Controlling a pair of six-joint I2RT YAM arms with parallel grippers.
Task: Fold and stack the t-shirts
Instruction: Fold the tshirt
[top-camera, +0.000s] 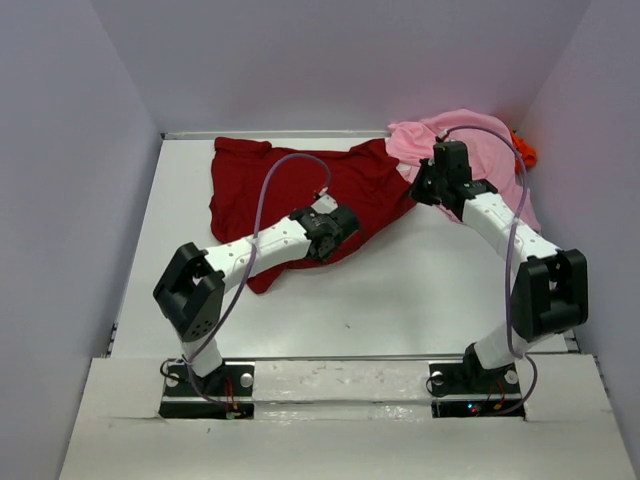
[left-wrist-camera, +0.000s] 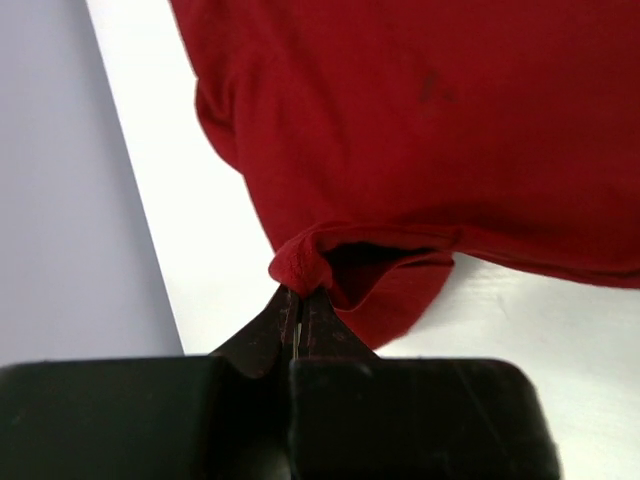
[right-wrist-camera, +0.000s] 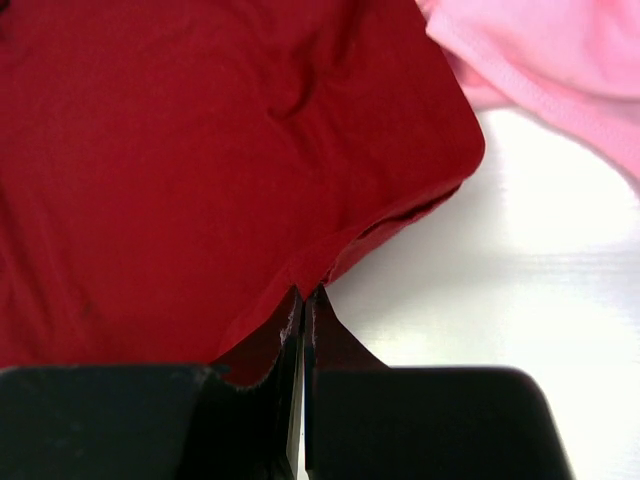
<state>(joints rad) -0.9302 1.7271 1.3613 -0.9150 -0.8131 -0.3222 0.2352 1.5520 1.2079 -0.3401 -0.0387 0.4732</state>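
White surface (top-camera: 400, 300) underneath all of it. On its far half, the largest of the cloths: dark red t-shirt (top-camera: 265, 185), spread loosely and wrinkled, long axis left to right, one tail trailing toward the near-left. At the dark red t-shirt's right end, touching or slightly overlapping, hard to tell which: light pink t-shirt (top-camera: 485, 145), bunched in a heap. Further right of the dark red t-shirt, only a sliver showing past the pink: orange t-shirt (top-camera: 524, 154).

Clamped on the dark red t-shirt's near edge, toward the left-hand tail: left gripper (left-wrist-camera: 298, 300), jaws closed with a small puckered fold of red cloth pinched between the tips. Clamped on the same near edge at the right-hand end, just beside the pink cloth: right gripper (right-wrist-camera: 305, 297), jaws closed on the hem, red cloth caught between the tips.

From both grippers, the bulk of the dark red t-shirt ahead, away from the arm bases. Two grips set apart along the garment's long axis, so neither arm clearly nearer, each on its own end. Probably next: lifting or drawing the held edge to flatten the cloth or carry it over for a first fold, both arms together to avoid skewing it. Nothing folded or stacked yet, by the look of it.
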